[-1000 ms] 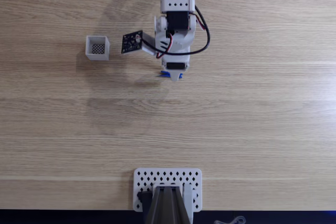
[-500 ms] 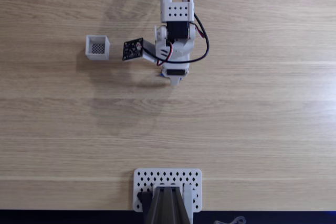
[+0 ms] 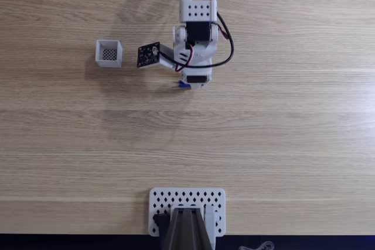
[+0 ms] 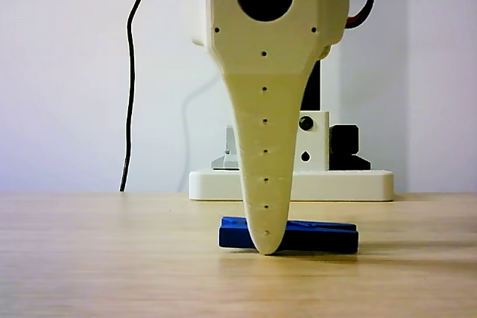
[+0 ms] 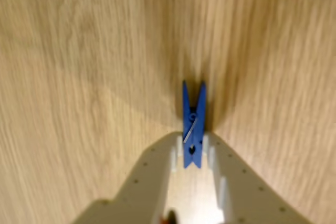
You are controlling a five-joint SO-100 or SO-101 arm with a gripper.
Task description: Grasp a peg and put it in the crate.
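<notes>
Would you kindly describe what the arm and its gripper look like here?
The arm is white plastic with rows of small holes, a black motor block, and red and black cables looping beside it. A small black camera board juts out sideways. The gripper has cream, tapered fingers dotted with tiny holes.

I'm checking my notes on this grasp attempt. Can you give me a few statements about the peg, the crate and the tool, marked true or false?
1. The peg lies between the two fingers of the tool. True.
2. The peg is already inside the crate. False: it lies on the table, under the tool.
3. In the other view the peg rests flat on the wood. True.
4. In the fixed view the crate stands right of the arm. False: it stands to the left.
</notes>
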